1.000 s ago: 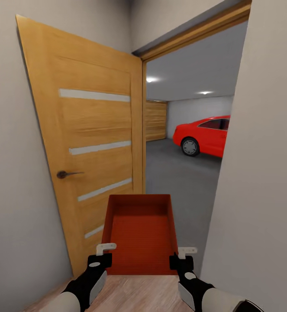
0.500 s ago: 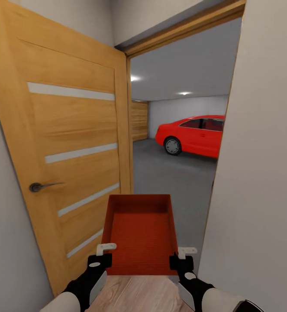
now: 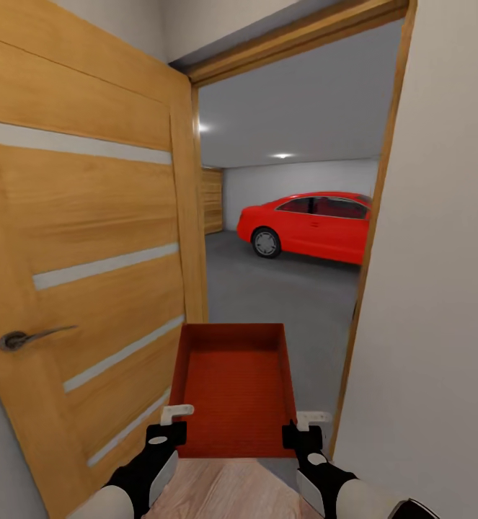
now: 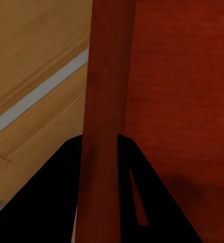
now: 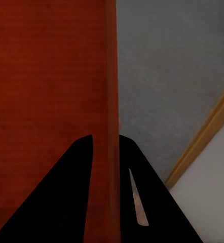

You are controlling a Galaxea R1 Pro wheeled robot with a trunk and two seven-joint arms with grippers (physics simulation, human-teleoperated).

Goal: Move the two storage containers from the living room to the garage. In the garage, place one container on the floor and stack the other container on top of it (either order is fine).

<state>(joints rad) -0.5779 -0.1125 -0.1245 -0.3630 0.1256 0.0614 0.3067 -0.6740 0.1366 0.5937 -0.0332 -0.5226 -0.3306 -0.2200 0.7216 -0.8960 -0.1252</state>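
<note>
While held out ahead of the trunk at the doorway threshold: one orange-red rectangular open-topped storage container (image 3: 233, 389), level, long axis pointing through the door frame toward the garage. Ribbed inner bottom visible, nothing inside.

Left gripper (image 3: 169, 425): jaws clenched on the container's left side wall near its rear corner; in the left wrist view, thin red wall (image 4: 99, 126) pinched between the two dark fingers (image 4: 51, 202), one inside and one outside. Right gripper (image 3: 303, 427): jaws clenched likewise on the right side wall near the rear corner; in the right wrist view, wall edge (image 5: 109, 101) running between the black fingers (image 5: 66, 192).

Left of container: light-brown wooden door (image 3: 87, 274) with four pale horizontal strips and a dark metal lever handle (image 3: 22, 337), swung open, close beside the container's left wall; touching or not, cannot tell. Right: plain cream wall (image 3: 440, 288) with a wooden frame edge (image 3: 372, 245), near the right gripper.

Beyond the opening: dark grey matte garage floor (image 3: 282, 295), a red car (image 3: 311, 223) well apart from the container, white-grey back wall, grey ceiling with two round lights (image 3: 282, 155), wood-panelled section at far left. Underneath the arms: strip of light wood-plank floor (image 3: 224, 490).
</note>
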